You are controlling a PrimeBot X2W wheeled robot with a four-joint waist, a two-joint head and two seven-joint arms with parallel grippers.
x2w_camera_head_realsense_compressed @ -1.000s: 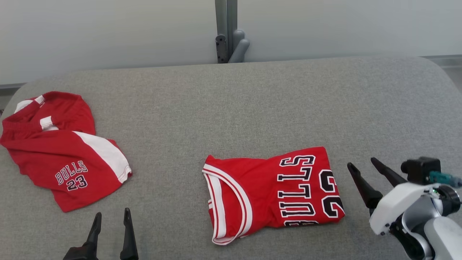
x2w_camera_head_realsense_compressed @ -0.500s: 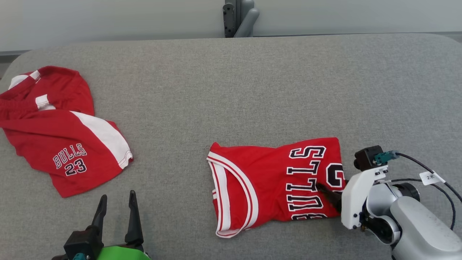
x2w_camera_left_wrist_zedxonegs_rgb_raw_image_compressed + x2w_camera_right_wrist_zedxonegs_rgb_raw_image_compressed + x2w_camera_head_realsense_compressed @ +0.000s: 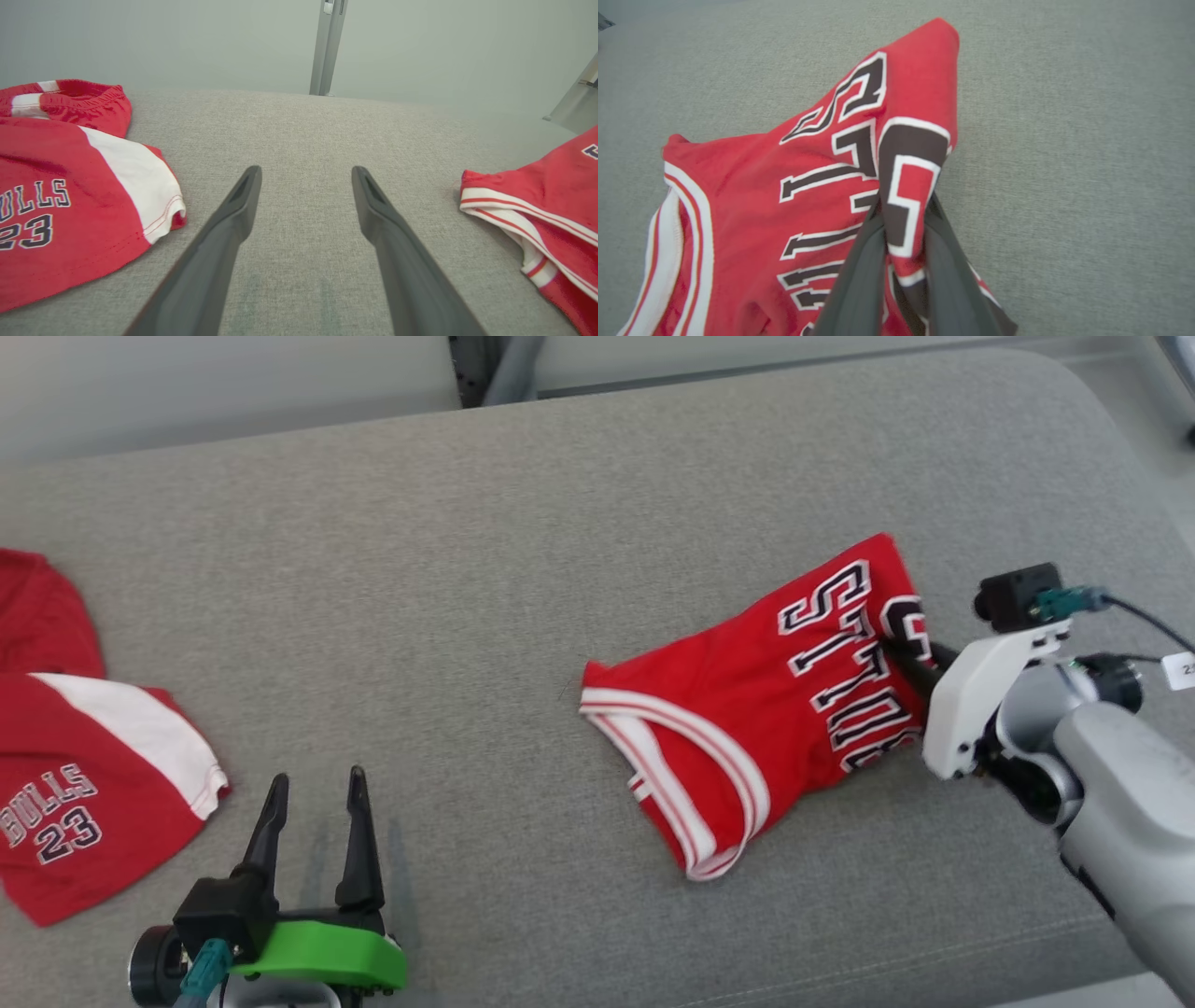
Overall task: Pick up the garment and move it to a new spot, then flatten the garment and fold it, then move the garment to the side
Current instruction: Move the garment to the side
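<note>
Red jersey point(image 3: 747, 728) sits right of centre on the grey surface point(image 3: 467, 569), folded and lying on a diagonal. White-and-red striped trim point(image 3: 514, 205) curves round its near-left end, which rests flat. Black, white-edged letters point(image 3: 845, 653) run sideways across the far-right half. That lettered end is bunched up into a peak, and a fold of it showing part of a number is pinched between the fingers of the right gripper point(image 3: 903, 219).
</note>
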